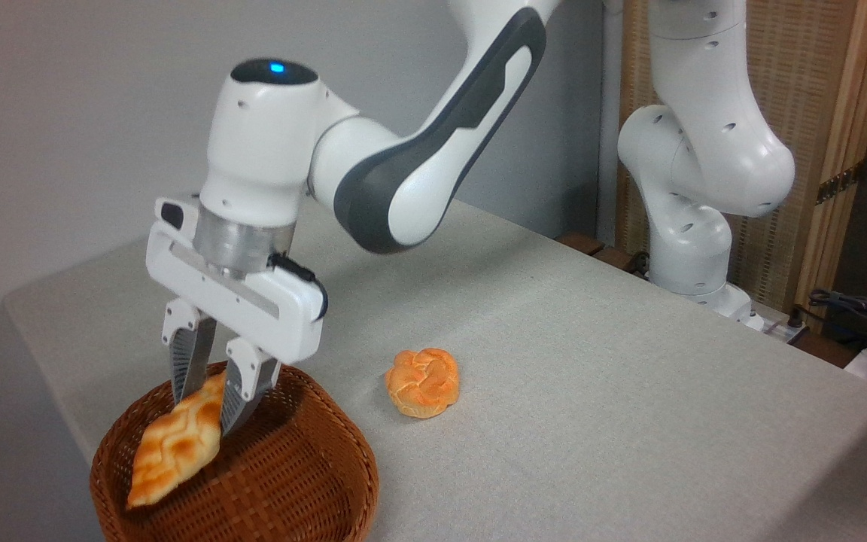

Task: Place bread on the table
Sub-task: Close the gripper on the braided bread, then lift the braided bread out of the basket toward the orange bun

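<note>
The bread is a long golden braided loaf with browned ridges. It rests tilted inside the brown wicker basket, its lower tip pointing down to the left. My gripper is shut on the loaf's upper end, one finger on each side. The loaf's far end is partly hidden behind the fingers. The table, covered in light grey speckled cloth, spreads out to the right of the basket.
A small round orange knotted roll lies on the cloth right of the basket. The arm's white base stands at the table's far right edge, with cables beyond. The basket sits at the table's near left corner.
</note>
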Controlling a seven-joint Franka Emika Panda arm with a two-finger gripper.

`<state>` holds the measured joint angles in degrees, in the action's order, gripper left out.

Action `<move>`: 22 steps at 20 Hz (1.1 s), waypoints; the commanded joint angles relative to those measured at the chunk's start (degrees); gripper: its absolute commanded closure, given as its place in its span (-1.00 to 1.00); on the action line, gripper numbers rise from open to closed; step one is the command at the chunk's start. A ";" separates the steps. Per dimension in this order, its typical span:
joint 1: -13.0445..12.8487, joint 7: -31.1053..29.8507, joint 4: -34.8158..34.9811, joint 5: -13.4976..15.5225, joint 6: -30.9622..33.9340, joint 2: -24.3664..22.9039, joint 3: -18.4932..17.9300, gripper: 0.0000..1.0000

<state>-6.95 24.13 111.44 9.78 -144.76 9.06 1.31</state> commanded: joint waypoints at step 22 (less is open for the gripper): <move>-1.40 20.26 11.51 -1.08 36.40 -21.10 -0.61 -1.00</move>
<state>-7.27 43.57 121.62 9.22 -108.15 -11.21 1.11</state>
